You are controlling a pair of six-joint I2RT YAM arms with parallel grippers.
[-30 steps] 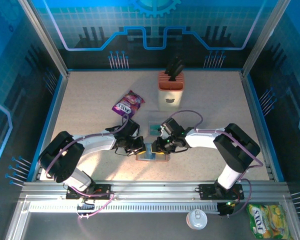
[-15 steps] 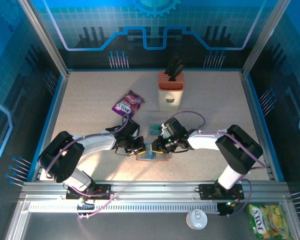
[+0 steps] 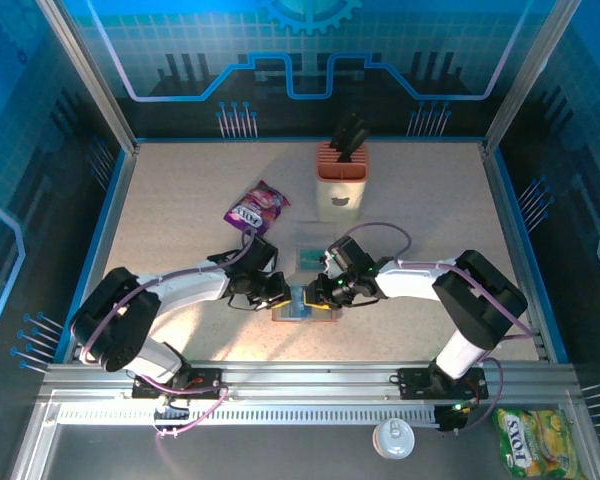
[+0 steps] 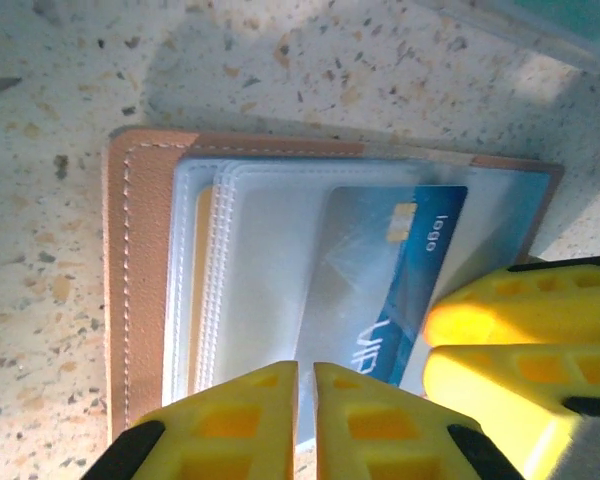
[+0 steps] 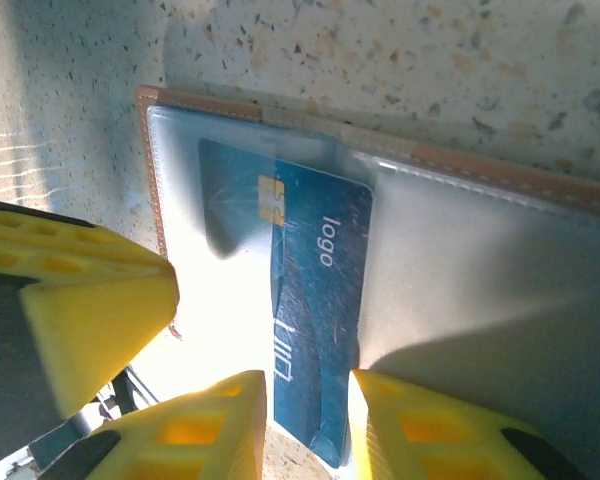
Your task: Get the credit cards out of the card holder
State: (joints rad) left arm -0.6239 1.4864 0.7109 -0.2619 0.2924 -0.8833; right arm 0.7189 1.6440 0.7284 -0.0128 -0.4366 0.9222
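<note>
left arm [image 3: 180, 288] elbow has swung out toward 7 o'clock; both grippers stay put. i see the card holder [image 3: 305, 308] lying open at 6 o'clock from the knife block [image 3: 341, 175], long axis 3-to-9. one credit card [image 4: 395, 270] pokes out, axis 1-to-7. left gripper [image 4: 305, 400] is nearly closed at the holder's edge. right gripper [image 5: 305, 420] flanks the card's end, and i cannot tell if it grips.

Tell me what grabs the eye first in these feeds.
The brown card holder lies open, centre front in the top view. A blue credit card sticks partway out of its clear pocket, the right gripper jaws either side of the card's end. The left gripper jaws, almost closed, sit over the pockets beside it.
</note>
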